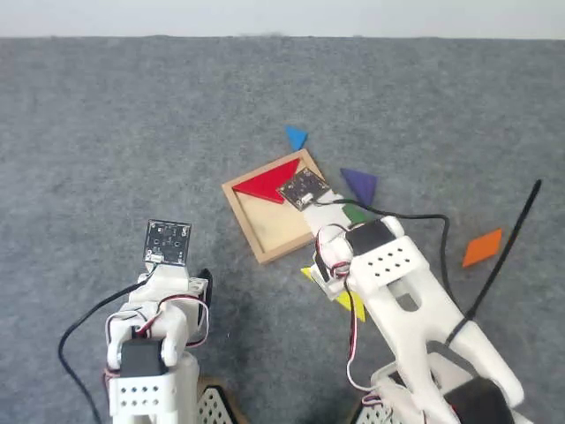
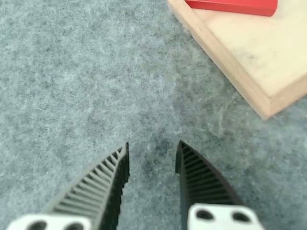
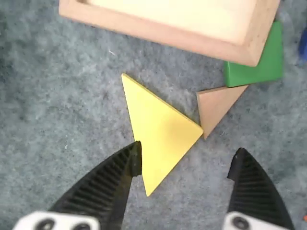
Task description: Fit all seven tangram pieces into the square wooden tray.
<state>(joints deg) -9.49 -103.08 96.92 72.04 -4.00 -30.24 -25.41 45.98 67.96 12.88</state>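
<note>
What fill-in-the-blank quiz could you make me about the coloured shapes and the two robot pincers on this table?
1. The only piece lying inside the wooden tray is coloured ____.
2. The right pincer stands open over the ____ triangle.
3. The left pincer is open over bare carpet and holds ____.
4. In the high view, the piece lying farthest from the tray is coloured ____.

Missing words: red; yellow; nothing; orange.
</note>
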